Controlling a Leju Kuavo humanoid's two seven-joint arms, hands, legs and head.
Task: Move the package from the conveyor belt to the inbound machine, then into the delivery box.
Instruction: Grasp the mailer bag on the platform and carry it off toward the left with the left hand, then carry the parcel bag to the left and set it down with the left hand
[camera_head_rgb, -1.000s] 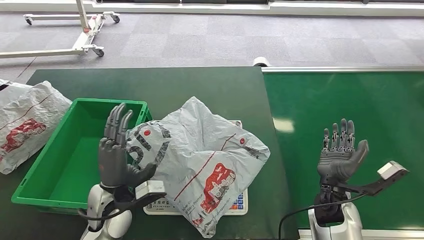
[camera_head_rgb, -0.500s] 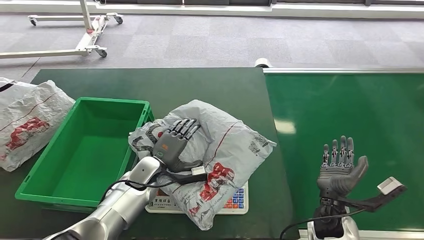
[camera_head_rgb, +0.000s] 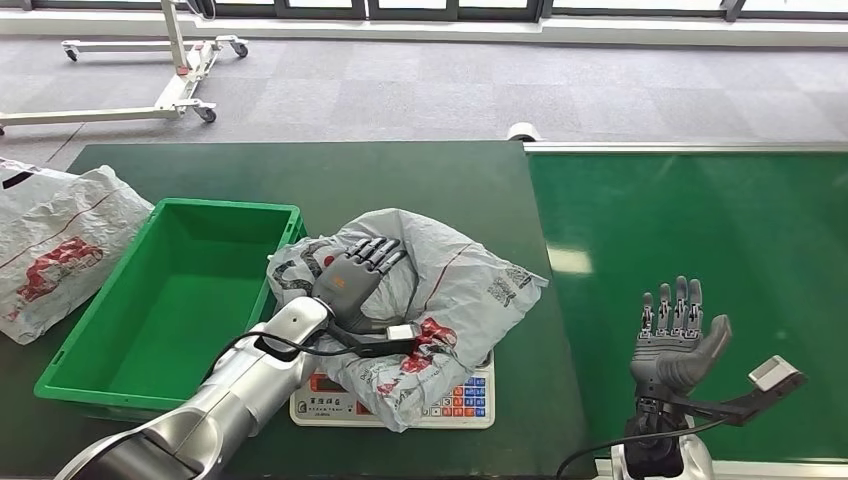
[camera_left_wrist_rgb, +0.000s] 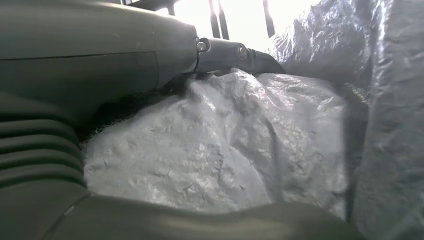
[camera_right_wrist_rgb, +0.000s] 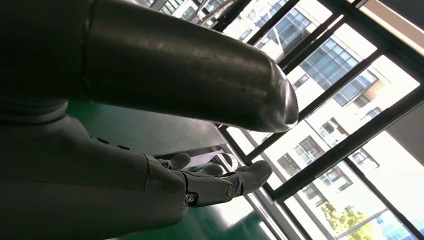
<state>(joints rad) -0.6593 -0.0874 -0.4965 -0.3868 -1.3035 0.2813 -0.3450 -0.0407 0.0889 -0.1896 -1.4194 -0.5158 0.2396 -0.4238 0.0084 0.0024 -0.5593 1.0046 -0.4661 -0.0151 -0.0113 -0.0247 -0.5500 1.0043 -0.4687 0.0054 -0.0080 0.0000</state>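
The package (camera_head_rgb: 460, 290), a crumpled grey plastic mailer with red and black print, lies on the white scale (camera_head_rgb: 455, 400) of the inbound machine, right of the green delivery box (camera_head_rgb: 170, 300). My left hand (camera_head_rgb: 352, 280) lies on top of the package with its fingers curling into the plastic. In the left wrist view the package (camera_left_wrist_rgb: 225, 150) bulges between the thumb and the fingers (camera_left_wrist_rgb: 230, 50). My right hand (camera_head_rgb: 678, 340) is raised over the near part of the conveyor belt (camera_head_rgb: 700, 220), fingers apart and holding nothing, as the right wrist view of the hand (camera_right_wrist_rgb: 150, 150) also shows.
Another printed grey bag (camera_head_rgb: 60, 245) lies on the dark green table (camera_head_rgb: 400, 180) left of the box. A white wheeled frame (camera_head_rgb: 150, 70) stands on the grey floor beyond the table. The belt's metal rim (camera_head_rgb: 680, 147) runs along its far edge.
My left hand came down from beside the package onto its top and flattened the bag on the scale. My right hand sank slightly. The camera tilted a little.
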